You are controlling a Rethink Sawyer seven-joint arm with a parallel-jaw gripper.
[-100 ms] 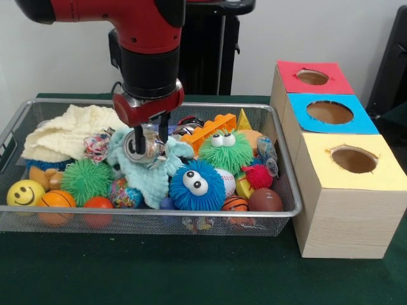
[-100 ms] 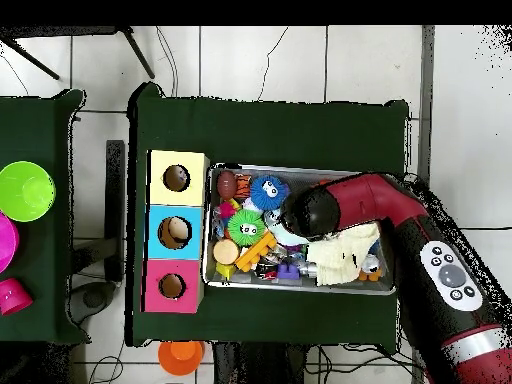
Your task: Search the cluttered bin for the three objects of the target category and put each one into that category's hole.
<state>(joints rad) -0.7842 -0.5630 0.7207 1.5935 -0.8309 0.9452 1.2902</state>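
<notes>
Reaching down into the wire bin (image 1: 280, 213), my claw (image 1: 150, 143) is closed around a small silvery can (image 1: 147, 147), its two fingers straddling it just above a pale blue cloth (image 1: 149, 178). I judge the can is held for sorting. Well off to one side of the claw, three boxes wait with round holes: red (image 1: 313, 77), blue (image 1: 329, 112), yellow (image 1: 353, 159).

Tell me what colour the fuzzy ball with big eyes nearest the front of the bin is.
Blue fuzzy ball, clearest in the front view.
</notes>
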